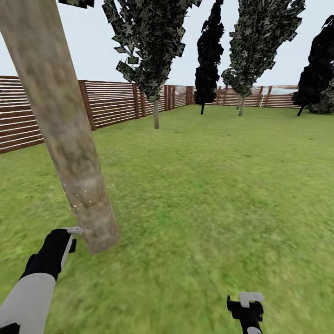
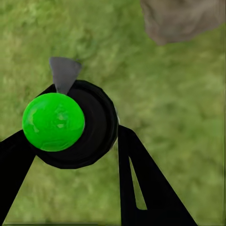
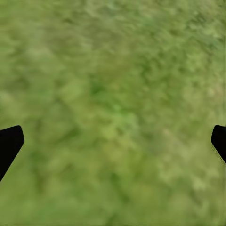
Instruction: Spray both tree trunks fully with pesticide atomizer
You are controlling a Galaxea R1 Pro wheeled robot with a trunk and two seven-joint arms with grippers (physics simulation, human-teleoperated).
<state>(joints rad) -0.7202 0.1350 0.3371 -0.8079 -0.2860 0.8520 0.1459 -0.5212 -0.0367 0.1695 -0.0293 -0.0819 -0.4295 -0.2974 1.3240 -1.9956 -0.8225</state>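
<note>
A thick tan-grey tree trunk leans across the left of the head view, its base also in the left wrist view. Tiny white pesticide specks dot its lower part. My left gripper hangs just left of the trunk's foot. It is shut on the pesticide atomizer, seen end-on as a black round body with a bright green dome and a grey nozzle. My right gripper is low over the grass at the front right, and it stands open with nothing between its fingers.
Green lawn stretches ahead to a brown slat fence. Two trees with green-white foliage stand far back, one thin-trunked, the other further right. Dark cypress-like trees stand by the fence.
</note>
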